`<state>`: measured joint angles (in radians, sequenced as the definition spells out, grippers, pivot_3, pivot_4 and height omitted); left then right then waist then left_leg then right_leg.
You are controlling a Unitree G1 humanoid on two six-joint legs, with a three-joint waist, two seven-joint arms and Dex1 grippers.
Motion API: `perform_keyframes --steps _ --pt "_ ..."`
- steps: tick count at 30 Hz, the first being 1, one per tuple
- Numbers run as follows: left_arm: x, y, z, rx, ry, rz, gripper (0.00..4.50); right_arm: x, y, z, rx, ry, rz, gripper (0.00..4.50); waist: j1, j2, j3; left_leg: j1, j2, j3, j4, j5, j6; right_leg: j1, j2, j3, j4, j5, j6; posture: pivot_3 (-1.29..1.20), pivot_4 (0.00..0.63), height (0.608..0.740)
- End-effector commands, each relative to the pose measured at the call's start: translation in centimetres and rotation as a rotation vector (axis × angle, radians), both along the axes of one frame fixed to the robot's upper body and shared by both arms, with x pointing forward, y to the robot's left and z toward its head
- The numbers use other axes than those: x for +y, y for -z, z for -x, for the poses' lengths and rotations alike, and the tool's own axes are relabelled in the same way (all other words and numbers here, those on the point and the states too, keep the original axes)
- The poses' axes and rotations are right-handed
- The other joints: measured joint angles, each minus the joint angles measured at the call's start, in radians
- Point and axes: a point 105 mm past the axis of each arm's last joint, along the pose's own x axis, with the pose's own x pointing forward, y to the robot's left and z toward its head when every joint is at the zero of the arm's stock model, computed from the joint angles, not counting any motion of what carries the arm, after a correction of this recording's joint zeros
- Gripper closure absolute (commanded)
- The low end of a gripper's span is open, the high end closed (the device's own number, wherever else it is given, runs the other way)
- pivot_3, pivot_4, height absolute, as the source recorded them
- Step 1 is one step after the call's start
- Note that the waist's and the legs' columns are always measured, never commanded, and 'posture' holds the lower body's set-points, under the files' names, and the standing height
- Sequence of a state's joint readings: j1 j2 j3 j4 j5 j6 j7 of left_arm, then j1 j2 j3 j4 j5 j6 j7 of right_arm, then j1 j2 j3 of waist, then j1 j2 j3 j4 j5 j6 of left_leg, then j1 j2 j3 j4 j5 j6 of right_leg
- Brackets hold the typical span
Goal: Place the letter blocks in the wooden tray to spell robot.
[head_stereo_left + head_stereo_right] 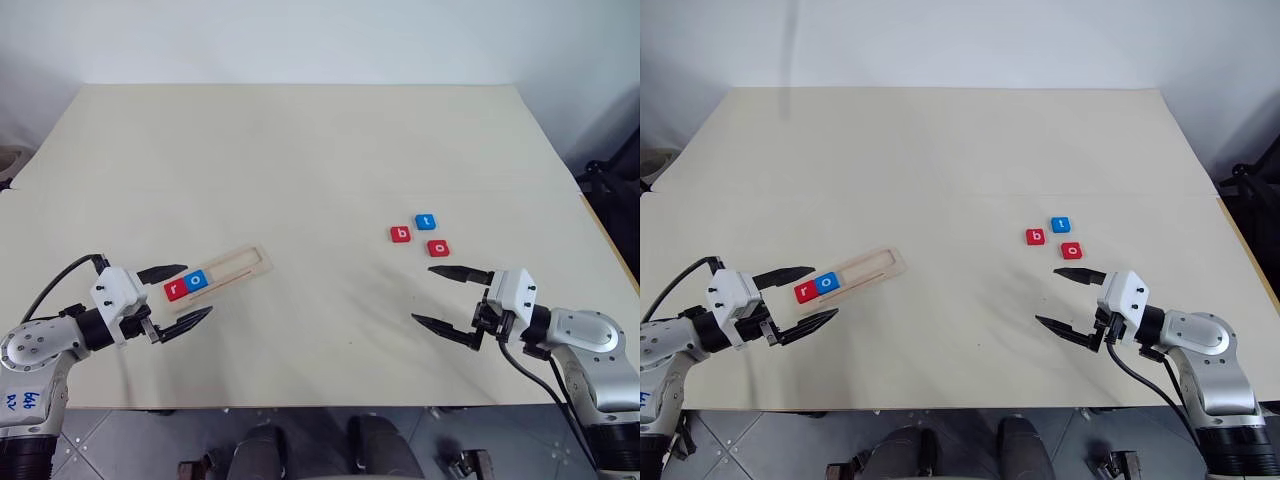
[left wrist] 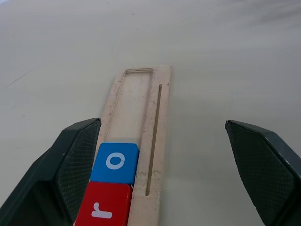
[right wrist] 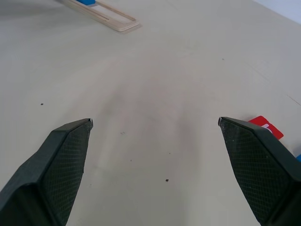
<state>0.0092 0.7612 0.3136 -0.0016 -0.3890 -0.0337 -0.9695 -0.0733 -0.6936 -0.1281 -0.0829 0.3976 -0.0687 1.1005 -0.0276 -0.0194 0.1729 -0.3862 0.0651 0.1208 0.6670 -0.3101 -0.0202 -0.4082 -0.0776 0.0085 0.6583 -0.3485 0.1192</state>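
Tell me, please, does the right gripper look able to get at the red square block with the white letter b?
Probably yes: the right gripper is open, and the red b block lies uncovered on bare table just ahead, with nothing between.

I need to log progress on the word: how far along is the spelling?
Done: red r block and blue o block sit in the wooden tray. In hand: nothing; left gripper and right gripper are open. Left: red b block, red o block, blue t block on the table.
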Motion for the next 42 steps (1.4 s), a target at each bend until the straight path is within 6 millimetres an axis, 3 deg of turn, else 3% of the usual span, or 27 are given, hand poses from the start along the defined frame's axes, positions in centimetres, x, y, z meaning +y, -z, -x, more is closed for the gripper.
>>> perform_keyframes --steps 1,12,17,22,25,33,38,42 --pt "-0.1 -0.9 0.0 -0.032 -0.009 -0.018 0.0 0.4 -1.0 0.2 -0.043 -0.024 -0.012 0.01 0.0 0.0 0.0 0.0 0.0 0.0 0.0 0.0 0.0 0.0 0.0 0.0 0.0 0.0 0.0 0.0 0.15 0.74" --pt "1.3 -1.1 0.3 -0.042 -0.106 0.034 0.0 1.0 -1.1 -0.2 -0.045 -0.045 -0.033 0.01 -0.003 0.0 0.0 0.0 0.0 0.0 0.0 0.0 0.0 0.0 0.0 0.0 0.0 0.0 0.0 0.0 0.15 0.74" --pt "3.6 -1.2 1.3 -0.05 -0.219 0.068 0.0 2.5 -2.1 -0.5 -0.08 -0.089 -0.075 0.01 -0.003 0.0 0.0 0.0 0.001 -0.001 0.0 0.0 0.0 0.0 0.0 0.0 0.0 0.0 0.0 0.0 0.15 0.74" --pt "6.4 -0.2 3.0 -0.008 -0.353 0.118 0.0 4.8 -3.4 -0.4 -0.123 -0.15 -0.127 0.01 -0.002 0.0 0.0 0.0 0.001 -0.001 0.0 0.0 0.0 0.0 0.0 0.0 0.0 0.0 0.0 0.0 0.15 0.74" --pt "8.8 1.4 5.3 0.056 -0.443 0.119 0.0 6.2 -4.3 0.1 -0.144 -0.193 -0.164 0.01 -0.005 0.0 0.0 0.0 0.002 -0.003 0.0 -0.001 0.0 0.0 0.0 0.0 0.0 0.0 0.0 0.0 0.15 0.74" --pt "12.2 3.7 9.3 0.16 -0.54 0.089 0.0 7.3 -4.5 2.0 -0.139 -0.271 -0.164 0.01 0.001 -0.006 -0.004 0.0 0.002 -0.002 0.0 -0.002 0.001 0.0 -0.002 -0.002 -0.001 0.0 -0.001 0.0 0.15 0.74" --pt "11.5 3.2 8.8 0.161 -0.481 0.103 0.0 6.6 -3.7 2.4 -0.126 -0.275 -0.123 0.01 0.0 -0.013 -0.008 0.001 0.002 -0.003 0.0 -0.003 0.001 0.001 -0.002 -0.003 -0.001 0.0 -0.001 0.0 0.15 0.74" --pt "9.1 2.7 7.8 0.199 -0.351 0.128 0.0 6.1 -3.4 2.5 -0.107 -0.256 -0.117 0.01 -0.001 -0.014 -0.008 0.001 0.003 -0.003 0.0 -0.003 0.001 0.001 -0.002 -0.003 -0.001 -0.001 -0.001 0.0 0.15 0.74"
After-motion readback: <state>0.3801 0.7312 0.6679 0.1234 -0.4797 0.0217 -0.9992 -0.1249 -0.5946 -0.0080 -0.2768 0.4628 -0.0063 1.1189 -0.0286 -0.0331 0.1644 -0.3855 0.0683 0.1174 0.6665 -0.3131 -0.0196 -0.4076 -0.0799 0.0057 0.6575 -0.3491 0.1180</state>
